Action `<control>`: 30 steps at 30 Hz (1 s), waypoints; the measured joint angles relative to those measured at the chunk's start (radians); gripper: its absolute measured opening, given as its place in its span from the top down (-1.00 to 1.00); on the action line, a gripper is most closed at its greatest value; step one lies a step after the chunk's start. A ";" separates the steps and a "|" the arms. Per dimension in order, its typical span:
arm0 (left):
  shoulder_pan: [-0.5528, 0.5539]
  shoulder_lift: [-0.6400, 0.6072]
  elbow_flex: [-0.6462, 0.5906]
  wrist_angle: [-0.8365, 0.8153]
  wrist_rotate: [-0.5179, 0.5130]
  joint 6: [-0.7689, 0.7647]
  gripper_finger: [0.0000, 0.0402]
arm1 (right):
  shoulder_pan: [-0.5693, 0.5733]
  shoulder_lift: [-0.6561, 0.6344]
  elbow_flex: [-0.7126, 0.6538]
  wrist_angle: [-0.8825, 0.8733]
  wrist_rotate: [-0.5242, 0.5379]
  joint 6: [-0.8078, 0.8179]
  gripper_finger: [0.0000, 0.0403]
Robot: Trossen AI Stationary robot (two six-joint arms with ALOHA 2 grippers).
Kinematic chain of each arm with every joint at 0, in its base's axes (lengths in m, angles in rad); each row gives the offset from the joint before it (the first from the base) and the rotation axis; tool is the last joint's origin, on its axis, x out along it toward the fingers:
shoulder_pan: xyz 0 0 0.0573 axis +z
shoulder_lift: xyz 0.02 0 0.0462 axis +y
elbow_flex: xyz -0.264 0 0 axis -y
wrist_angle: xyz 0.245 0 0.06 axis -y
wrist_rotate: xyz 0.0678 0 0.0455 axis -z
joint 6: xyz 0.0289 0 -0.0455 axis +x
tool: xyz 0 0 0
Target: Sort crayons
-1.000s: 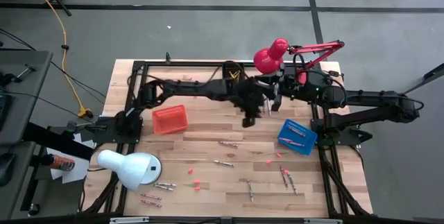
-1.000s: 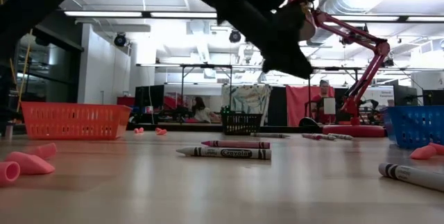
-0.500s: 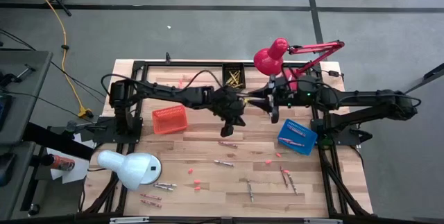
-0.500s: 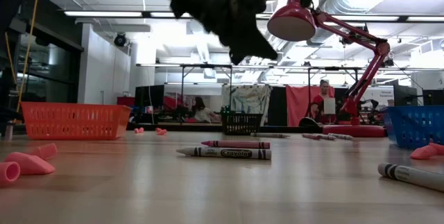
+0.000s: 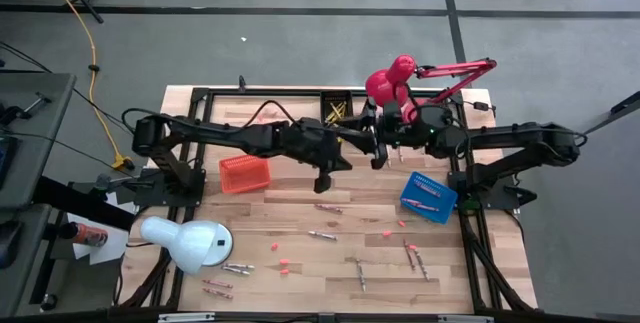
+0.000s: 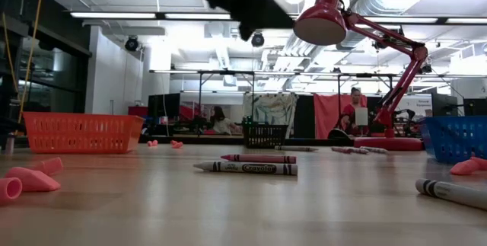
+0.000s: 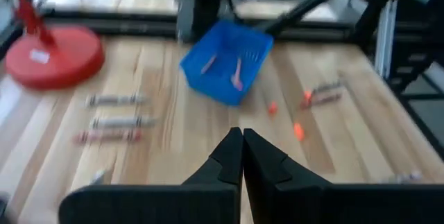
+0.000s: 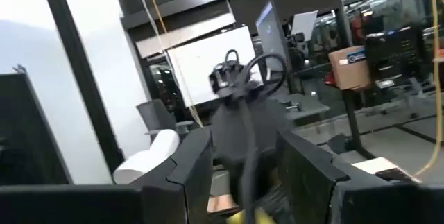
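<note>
We see a pale wooden table (image 5: pixel 300 263) with an orange basket (image 5: pixel 245 173), a blue basket (image 5: pixel 428 197) and a red lamp (image 5: pixel 392 80). The crayons (image 6: pixel 245 167) look grey and pink-red, and both arms are black.

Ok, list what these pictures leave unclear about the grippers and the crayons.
- Left gripper: shut and empty in its wrist view; the high view shows only a dark mass.
- Right gripper: open, pointing into the room; the high view leaves it too small to tell whether it carries anything.
- Black tray, high view: arms cover part of it, so its yellow crayons can't be counted.
- Blue basket: motion blur; contents are just pink streaks.
- Crayons, low view: colours of the farther ones unreadable.
</note>
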 joint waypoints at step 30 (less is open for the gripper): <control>0.036 -0.271 -0.009 -0.076 -0.019 0.079 1.00 | -0.105 -0.014 0.427 -0.482 0.050 -0.129 0.26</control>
